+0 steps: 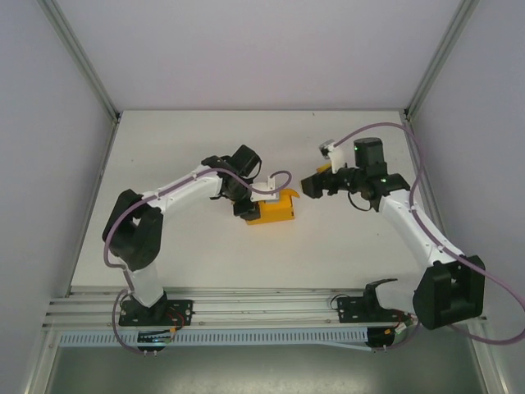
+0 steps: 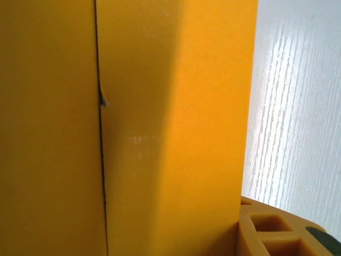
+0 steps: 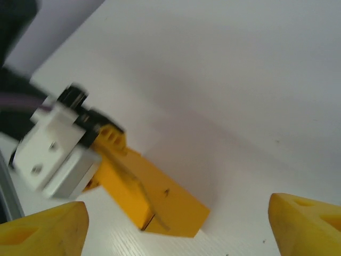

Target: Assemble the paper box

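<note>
The orange-yellow paper box (image 1: 273, 213) is held above the white table near the middle, folded into a small block with one flap (image 1: 288, 195) curling up at its right end. My left gripper (image 1: 246, 206) is shut on the box's left end. In the left wrist view the box wall (image 2: 160, 133) sits close up, with a seam down it and one yellow finger (image 2: 277, 229) against its edge. My right gripper (image 1: 310, 185) hovers open just right of the box, not touching it. In the right wrist view the box (image 3: 165, 194) lies between and beyond the right gripper's (image 3: 176, 237) spread fingertips (image 3: 48, 229).
The white table (image 1: 189, 139) is walled by pale panels on the left, back and right. An aluminium rail (image 1: 246, 300) runs along the near edge by both arm bases. Purple cables loop off each arm.
</note>
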Controlling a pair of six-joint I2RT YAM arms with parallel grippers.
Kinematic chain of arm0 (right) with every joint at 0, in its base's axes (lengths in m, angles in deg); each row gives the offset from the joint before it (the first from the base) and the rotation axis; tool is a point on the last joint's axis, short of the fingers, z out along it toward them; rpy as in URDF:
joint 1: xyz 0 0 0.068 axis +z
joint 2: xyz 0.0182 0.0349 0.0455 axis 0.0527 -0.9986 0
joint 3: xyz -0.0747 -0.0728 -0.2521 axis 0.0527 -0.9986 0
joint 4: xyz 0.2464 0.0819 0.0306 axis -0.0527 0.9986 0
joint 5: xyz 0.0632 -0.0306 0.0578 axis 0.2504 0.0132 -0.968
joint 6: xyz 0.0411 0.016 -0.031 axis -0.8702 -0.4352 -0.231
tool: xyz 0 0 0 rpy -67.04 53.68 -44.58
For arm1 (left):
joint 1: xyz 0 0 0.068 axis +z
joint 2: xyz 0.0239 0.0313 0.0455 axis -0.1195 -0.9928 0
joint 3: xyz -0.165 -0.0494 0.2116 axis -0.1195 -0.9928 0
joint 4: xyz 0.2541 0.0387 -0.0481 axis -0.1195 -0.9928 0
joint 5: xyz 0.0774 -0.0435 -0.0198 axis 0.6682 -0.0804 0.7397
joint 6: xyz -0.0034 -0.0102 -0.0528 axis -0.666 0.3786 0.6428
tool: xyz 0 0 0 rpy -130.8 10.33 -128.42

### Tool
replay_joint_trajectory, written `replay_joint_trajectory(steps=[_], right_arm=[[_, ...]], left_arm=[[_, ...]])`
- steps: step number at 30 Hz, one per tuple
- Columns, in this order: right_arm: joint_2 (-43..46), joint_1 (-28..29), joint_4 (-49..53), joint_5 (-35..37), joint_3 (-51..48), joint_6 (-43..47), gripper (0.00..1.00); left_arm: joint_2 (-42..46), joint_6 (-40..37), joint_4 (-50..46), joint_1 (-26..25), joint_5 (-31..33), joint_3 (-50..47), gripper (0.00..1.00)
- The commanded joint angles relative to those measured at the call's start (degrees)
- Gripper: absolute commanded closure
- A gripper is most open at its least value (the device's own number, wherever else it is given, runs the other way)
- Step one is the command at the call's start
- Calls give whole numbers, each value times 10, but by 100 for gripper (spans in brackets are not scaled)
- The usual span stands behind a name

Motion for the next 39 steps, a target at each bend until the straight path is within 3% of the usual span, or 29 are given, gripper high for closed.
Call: replay_joint_trajectory(steps=[1, 13, 21, 26, 35, 39], right_arm=[[-23, 13, 38, -19, 14, 93, 23], [-128, 72, 24, 82, 69, 102, 43], [-159, 83, 31, 115, 86, 99, 74], [-165, 94, 40, 120, 96, 51, 100], [-150, 163, -107, 311, 13, -185, 100], [-153, 187, -200, 363, -53, -279, 100]], left_arm=[[-20, -19, -52, 4, -24, 38, 70], [-83, 10, -76, 5, 13, 90, 70], [-92, 15, -71, 5, 36, 106, 69], [-94, 29, -48, 5, 44, 110, 68], [-112, 55, -10, 5, 76, 117, 68], [-118, 56, -7, 5, 76, 124, 66]])
